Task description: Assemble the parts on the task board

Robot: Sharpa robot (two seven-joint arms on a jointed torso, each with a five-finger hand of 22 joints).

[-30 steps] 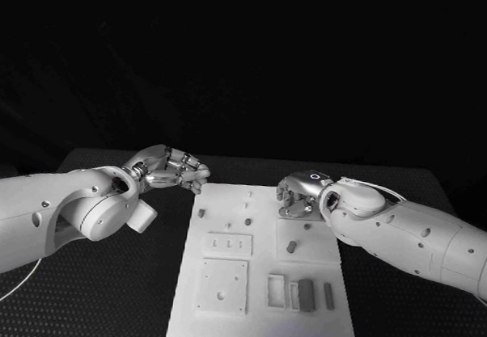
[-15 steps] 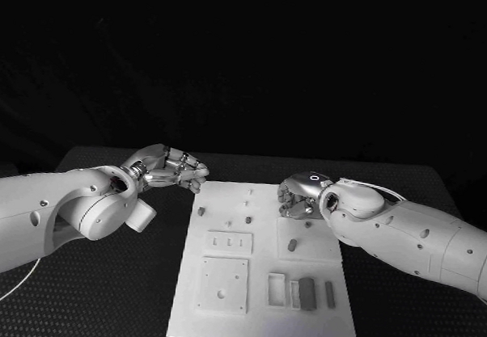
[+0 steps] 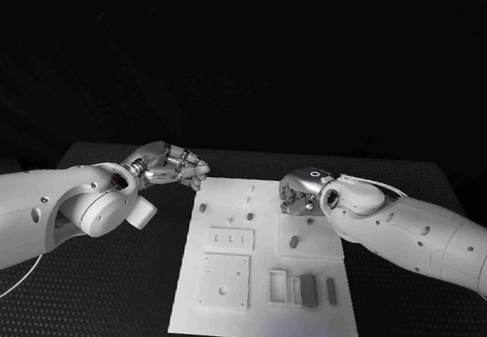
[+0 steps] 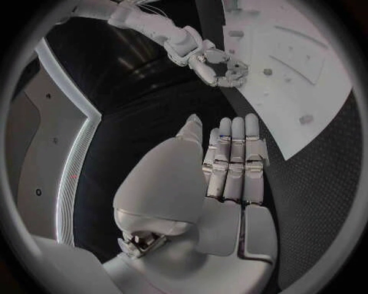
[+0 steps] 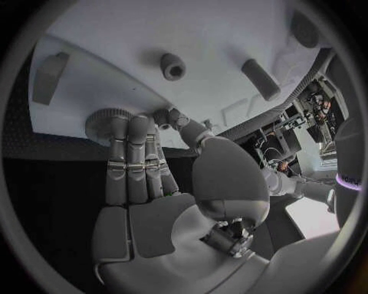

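- Head view: the task board lies mid-surface, with small parts on it.
- Right hand is at the board's far right edge; its fingers touch a round ridged part.
- Left hand hovers left of the board, fingers partly curled, side by side, holding nothing.

No readable text, labels, brand marks, numbers or signs are seen in any view. The task board is plain white, nothing printed on it that can be made out.
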